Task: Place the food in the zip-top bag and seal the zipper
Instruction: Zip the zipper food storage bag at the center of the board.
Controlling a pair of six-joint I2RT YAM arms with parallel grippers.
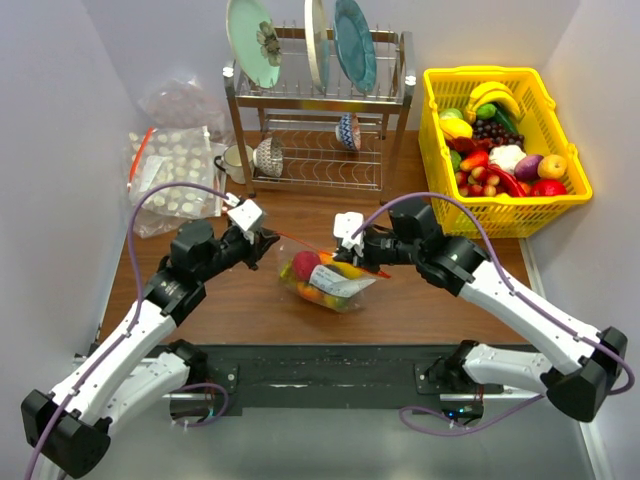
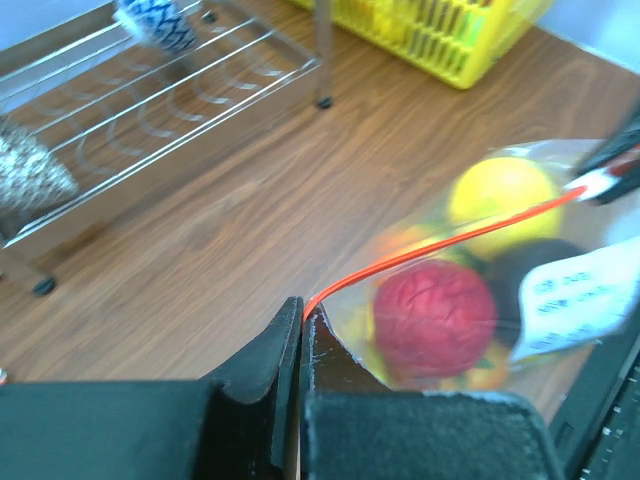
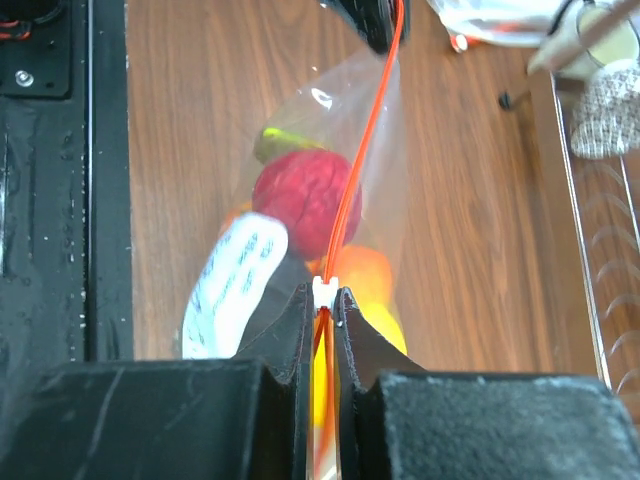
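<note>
The zip-top bag (image 1: 325,278) hangs between my two grippers over the table, holding food: a red fruit (image 2: 435,315), a yellow piece (image 2: 500,190) and an orange piece (image 3: 365,272). Its white label (image 3: 232,280) faces the near side. The red zipper (image 2: 450,242) runs taut between the grippers. My left gripper (image 2: 303,312) is shut on the zipper's left end. My right gripper (image 3: 323,296) is shut on the zipper strip, right behind its small white slider (image 3: 323,291). In the top view the left gripper (image 1: 268,240) and right gripper (image 1: 352,248) flank the bag.
A yellow basket (image 1: 500,215) of more toy fruit stands at the back right. A metal dish rack (image 1: 318,150) with plates and cups stands at the back. A larger clear bag of pale lumps (image 1: 175,180) lies at the back left.
</note>
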